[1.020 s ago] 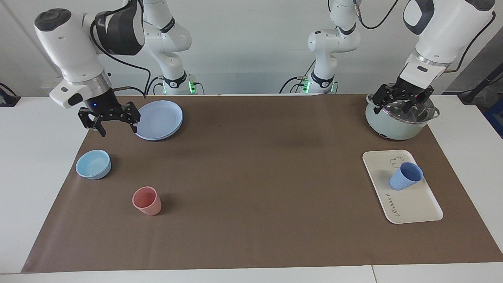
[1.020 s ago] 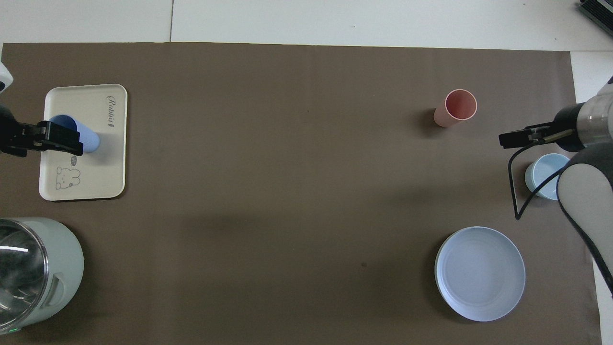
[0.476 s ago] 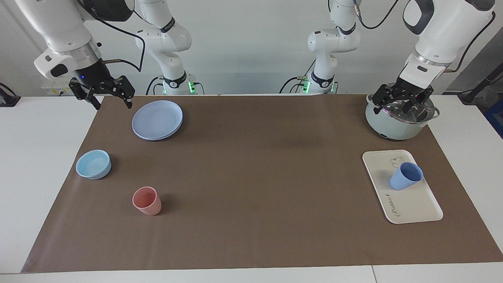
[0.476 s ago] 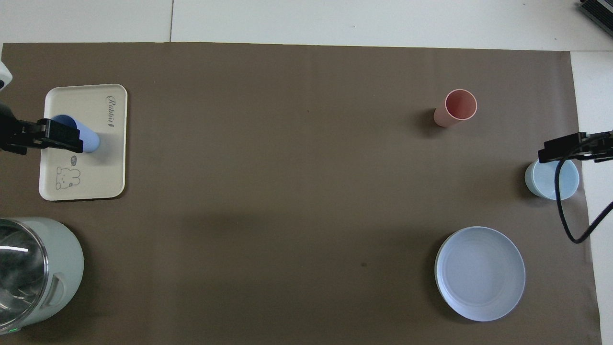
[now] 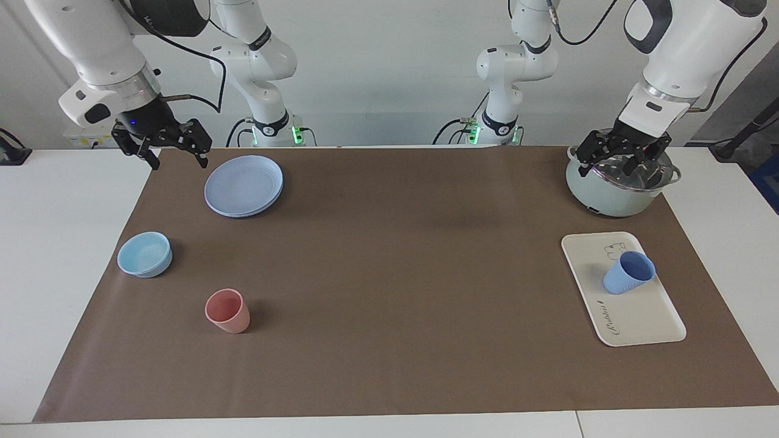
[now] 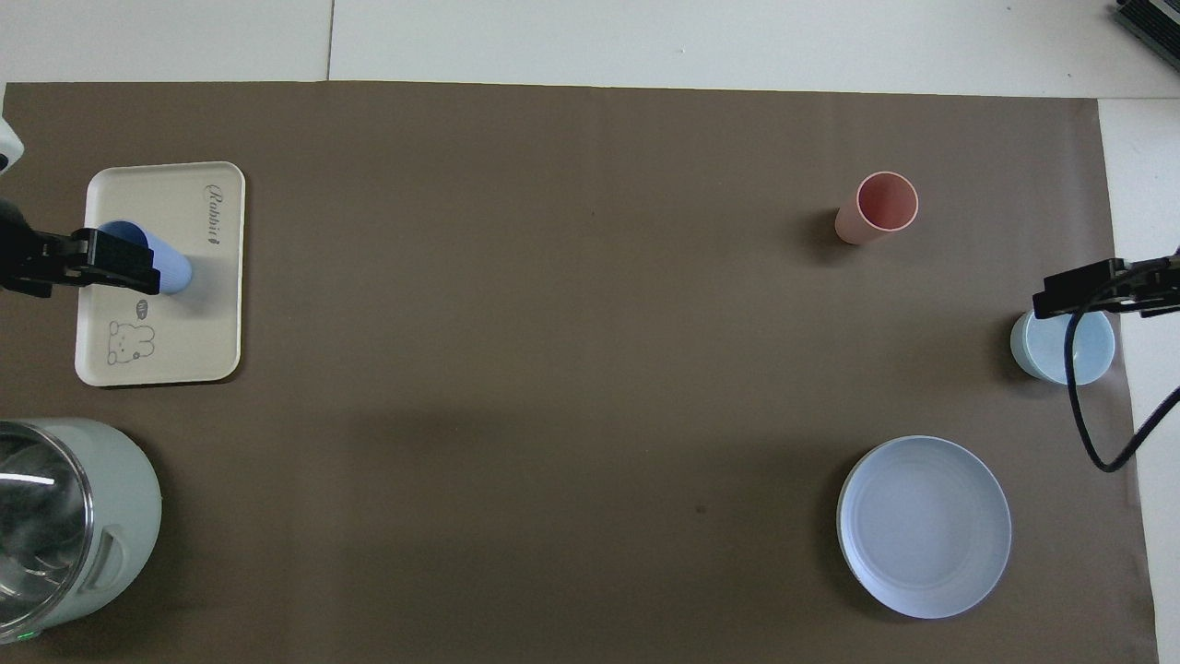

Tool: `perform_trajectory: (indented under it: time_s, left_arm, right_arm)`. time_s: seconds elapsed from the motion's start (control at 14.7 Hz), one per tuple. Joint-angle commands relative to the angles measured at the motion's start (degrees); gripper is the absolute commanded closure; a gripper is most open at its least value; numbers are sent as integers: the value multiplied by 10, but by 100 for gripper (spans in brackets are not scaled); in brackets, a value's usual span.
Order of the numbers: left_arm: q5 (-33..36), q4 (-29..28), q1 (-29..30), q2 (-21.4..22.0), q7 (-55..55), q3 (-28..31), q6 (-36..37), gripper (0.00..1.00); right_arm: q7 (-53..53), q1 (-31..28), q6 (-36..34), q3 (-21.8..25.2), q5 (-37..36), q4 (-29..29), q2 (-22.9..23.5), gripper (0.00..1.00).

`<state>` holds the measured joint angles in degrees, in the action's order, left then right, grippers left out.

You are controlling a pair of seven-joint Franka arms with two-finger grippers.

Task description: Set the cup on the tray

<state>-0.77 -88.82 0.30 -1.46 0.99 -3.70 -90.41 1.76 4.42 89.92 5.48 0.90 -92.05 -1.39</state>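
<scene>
The periwinkle-blue ribbed cup (image 5: 628, 273) stands upright on the cream-white tray (image 5: 642, 319), near the tray's bear drawing. In the overhead view the cup (image 6: 173, 269) is partly covered by my raised left gripper (image 6: 120, 263) above the tray (image 6: 175, 341). In the facing view my left gripper (image 5: 622, 165) is open and empty, up in the air over the pot and apart from the cup. My right gripper (image 5: 178, 158) is open and empty, up over the mat's edge beside the blue plate; it also shows in the overhead view (image 6: 1074, 290).
A pale green pot (image 5: 618, 185) with a glass lid stands nearer to the robots than the tray. At the right arm's end are a blue plate (image 5: 244, 185), a light-blue bowl (image 5: 145, 253) and a pink cup (image 5: 227, 311).
My right gripper has risen and drawn back toward the robots, from beside the plate to over the mat's edge. The left arm, the cup and the tray have not moved.
</scene>
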Motion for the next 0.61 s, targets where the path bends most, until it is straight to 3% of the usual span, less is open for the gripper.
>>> perform_trajectory:
  time_s: [0.0,0.54]
  left_arm:
    - [12,-14,1,11,4,-3,-11,0]
    - [12,-14,0,11,7,-3,-11,0]
  right_arm:
    - [-46,14,22,-7,-8,-25,-19,0]
    - [-37,10,1,-3,-19,-16,-15,0]
